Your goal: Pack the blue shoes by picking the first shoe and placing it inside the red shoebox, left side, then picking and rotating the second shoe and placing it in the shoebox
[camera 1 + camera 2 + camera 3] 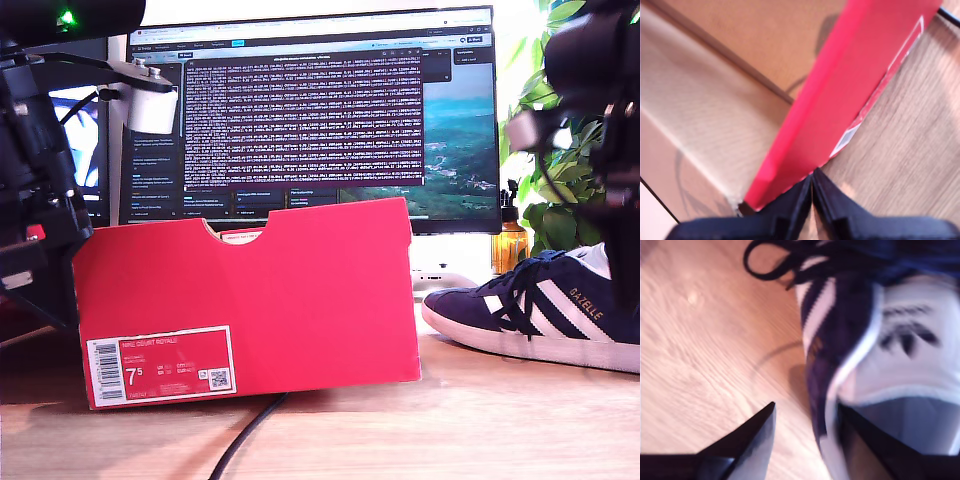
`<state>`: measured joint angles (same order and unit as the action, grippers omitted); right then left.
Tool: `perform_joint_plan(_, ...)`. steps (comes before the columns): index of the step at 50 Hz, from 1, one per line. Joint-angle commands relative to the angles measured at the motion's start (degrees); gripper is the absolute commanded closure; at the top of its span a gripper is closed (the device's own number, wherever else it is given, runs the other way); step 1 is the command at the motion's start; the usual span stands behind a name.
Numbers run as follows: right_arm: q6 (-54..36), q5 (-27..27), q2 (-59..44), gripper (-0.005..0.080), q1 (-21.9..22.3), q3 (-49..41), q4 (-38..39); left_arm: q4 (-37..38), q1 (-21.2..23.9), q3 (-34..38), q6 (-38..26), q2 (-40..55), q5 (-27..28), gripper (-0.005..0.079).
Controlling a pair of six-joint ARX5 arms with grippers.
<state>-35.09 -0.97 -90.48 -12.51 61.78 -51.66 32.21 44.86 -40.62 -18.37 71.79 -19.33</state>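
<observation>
The red shoebox is seen standing on the wooden table at the exterior view's left and centre, its long side turned to the camera, with a half-round notch in the top edge and a white barcode label low on its face. A black cable is seen running out from under the box across the table. Behind it a monitor is lit, and green leaves and an amber bottle are seen at the exterior view's right.

One blue shoe is seen resting on the table at the exterior view's right, just beside the box but apart from it, its toe pointed towards the box; white stripes and gold lettering are shown on its side.

In the first wrist view, my first gripper is seen with its fingers pressed together, nothing held between them, above the box's red wall with the brown inside of the box beside it.

In the second wrist view, my second gripper is seen spread, one finger outside the shoe over bare table and the other inside the shoe's opening, so that the shoe's side wall is straddled. The wall is not pinched.
</observation>
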Motion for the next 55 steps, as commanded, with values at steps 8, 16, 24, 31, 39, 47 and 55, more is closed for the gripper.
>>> perform_joint_plan(8, -2.7, -2.0, -6.0, 0.0408, 0.5, -0.1, 0.3, 0.0, 0.2, -0.6, 0.7, 0.6, 0.2, 0.0761)
perform_joint_plan(16, -2.2, -2.0, -6.7, 0.0741, 0.6, -0.1, 3.0, 1.5, 0.2, -0.6, 1.7, 0.6, 0.2, 0.0761)
perform_joint_plan(24, 2.4, -1.5, -6.2, 0.0765, -0.1, 1.6, 2.3, 2.4, 0.2, -0.6, 2.0, 0.6, 0.2, 0.0761)
perform_joint_plan(31, 6.9, 1.6, -3.3, 0.0765, -1.9, 5.3, -0.2, 2.5, 0.2, -0.6, 2.0, 0.6, 0.2, 0.0761)
perform_joint_plan(39, 15.5, 4.2, 0.9, 0.0765, -5.4, 9.8, -2.7, 2.5, 0.2, -0.6, 2.0, 0.6, 0.2, 0.0761)
perform_joint_plan(47, 26.6, 4.5, 3.4, 0.0765, -9.5, 15.0, -4.9, 2.3, 0.2, -0.6, 1.9, 0.6, 0.2, 0.0761)
perform_joint_plan(55, 44.5, 6.7, 3.5, 0.0765, -12.2, 19.8, -3.1, 2.3, 0.2, -0.6, 1.9, 0.6, 0.2, 0.0761)
